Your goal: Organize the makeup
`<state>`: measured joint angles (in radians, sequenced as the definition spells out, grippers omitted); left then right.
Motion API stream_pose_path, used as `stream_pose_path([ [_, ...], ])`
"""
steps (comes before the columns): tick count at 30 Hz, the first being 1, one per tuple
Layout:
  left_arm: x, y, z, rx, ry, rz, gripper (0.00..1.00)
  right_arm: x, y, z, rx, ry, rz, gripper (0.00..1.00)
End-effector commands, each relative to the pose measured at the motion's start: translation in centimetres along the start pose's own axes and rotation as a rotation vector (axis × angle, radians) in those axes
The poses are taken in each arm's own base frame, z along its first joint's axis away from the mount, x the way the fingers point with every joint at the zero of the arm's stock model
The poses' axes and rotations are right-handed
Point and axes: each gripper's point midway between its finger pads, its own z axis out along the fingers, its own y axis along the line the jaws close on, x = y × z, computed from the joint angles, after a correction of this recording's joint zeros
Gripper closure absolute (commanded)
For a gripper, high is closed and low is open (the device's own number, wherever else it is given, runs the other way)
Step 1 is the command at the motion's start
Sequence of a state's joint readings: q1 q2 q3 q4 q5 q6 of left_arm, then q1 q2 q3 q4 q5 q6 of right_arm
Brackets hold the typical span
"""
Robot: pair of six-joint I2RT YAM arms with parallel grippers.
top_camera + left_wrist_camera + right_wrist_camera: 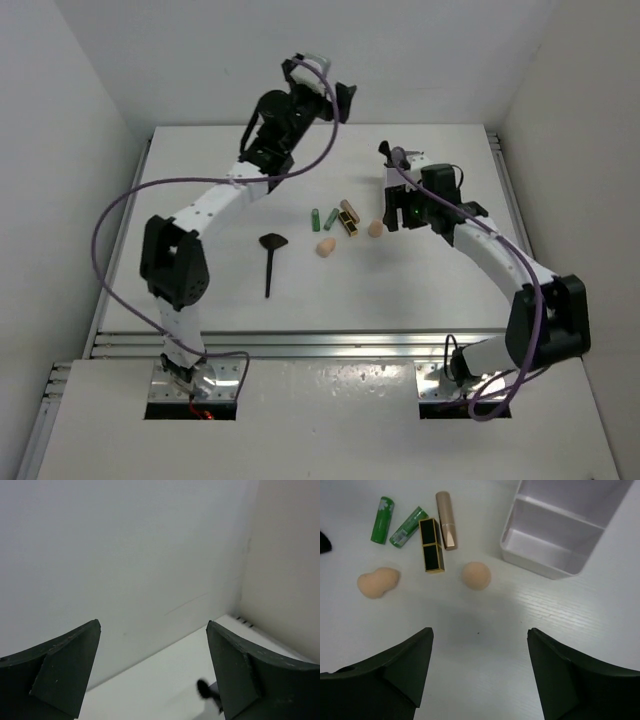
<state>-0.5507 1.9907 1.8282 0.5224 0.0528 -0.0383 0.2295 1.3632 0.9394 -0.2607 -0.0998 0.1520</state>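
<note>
The makeup lies mid-table: two green tubes (pixel 314 218) (pixel 331 216), a tan tube (pixel 349 208), a black-gold tube (pixel 346 224), two peach sponges (pixel 326 247) (pixel 375 228) and a black fan brush (pixel 272 243). The right wrist view shows the green tubes (pixel 382 520) (pixel 408 520), black-gold tube (pixel 431 545), tan tube (pixel 447 520) and sponges (pixel 378 582) (pixel 476 575). My right gripper (pixel 393 218) (pixel 480 635) is open and empty, just near of the round sponge. My left gripper (pixel 340 98) (pixel 153 630) is open and empty, raised high toward the back wall.
A white compartment box (pixel 415 162) (pixel 555 535) stands at the back right, beside my right wrist. A black brush (pixel 387 150) sticks up from it; its tip shows in the left wrist view (pixel 204 689). Walls close the back and both sides.
</note>
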Motion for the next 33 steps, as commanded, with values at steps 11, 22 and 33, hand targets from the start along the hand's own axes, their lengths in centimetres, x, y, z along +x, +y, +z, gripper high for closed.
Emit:
stream_pose_path([
  [11, 7.4, 11.1, -25.2, -0.424, 0.582, 0.069, 0.07, -1.0, 2.9, 7.8, 0.112, 0.138, 0.123, 0.42],
  [22, 9.9, 12.9, -33.4, -0.585, 0.622, -0.012, 0.07, 1.4, 1.0, 9.3, 0.404, 0.231, 0.088, 0.47],
  [33, 11.0, 13.4, -33.4, -0.576, 0.65, -0.035, 0.07, 2.6, 1.8, 11.7, 0.324, 0.254, 0.133, 0.61],
])
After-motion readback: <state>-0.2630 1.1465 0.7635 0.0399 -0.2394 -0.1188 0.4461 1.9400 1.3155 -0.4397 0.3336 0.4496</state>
